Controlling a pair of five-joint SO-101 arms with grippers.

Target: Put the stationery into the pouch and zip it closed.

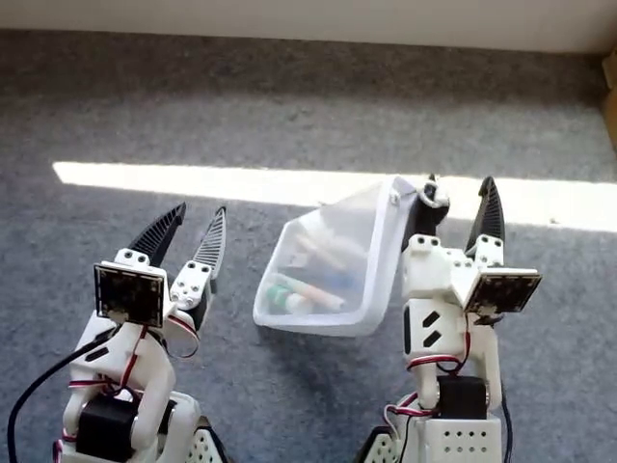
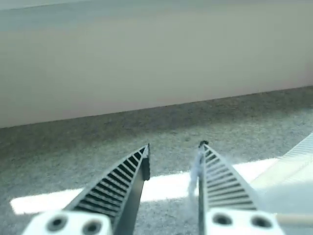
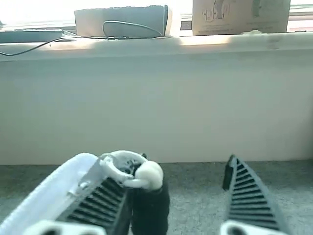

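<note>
**Black fingers open at the zip pull, stationery already inside**

Black ribbed fingers of the right gripper [image 3: 178,166] stand apart and clamp nothing. The pale zip pull [image 3: 132,174] lies against the tip of the finger nearer the pouch [image 3: 54,191], touching it but not pinched. From above, that gripper [image 1: 460,188] stands just beside the pouch's far corner, and the translucent pouch [image 1: 381,241] leans with its zip edge up against that arm. It lies between the two arms, nearer the right one.

Inside the pouch the stationery [image 1: 304,289] lies in a loose heap of pale sticks with touches of green and orange. None shows on the grey carpet [image 1: 289,116] around it. The filling therefore looks done.

The zip is harder to call. The pull sits at the far end of the zip edge, which fits a zip drawn all or most of the way. Whether the teeth are closed along the whole edge cannot be told, so a last check or short tug may remain.

Near the pouch's other side, the left gripper [image 1: 201,214] hangs with its fingers spread and holds nothing. Past one of them, its wrist view [image 2: 174,147] catches a corner of the pouch [image 2: 293,166]. A band of sunlight [image 1: 193,178] crosses the carpet beyond both arms.
</note>
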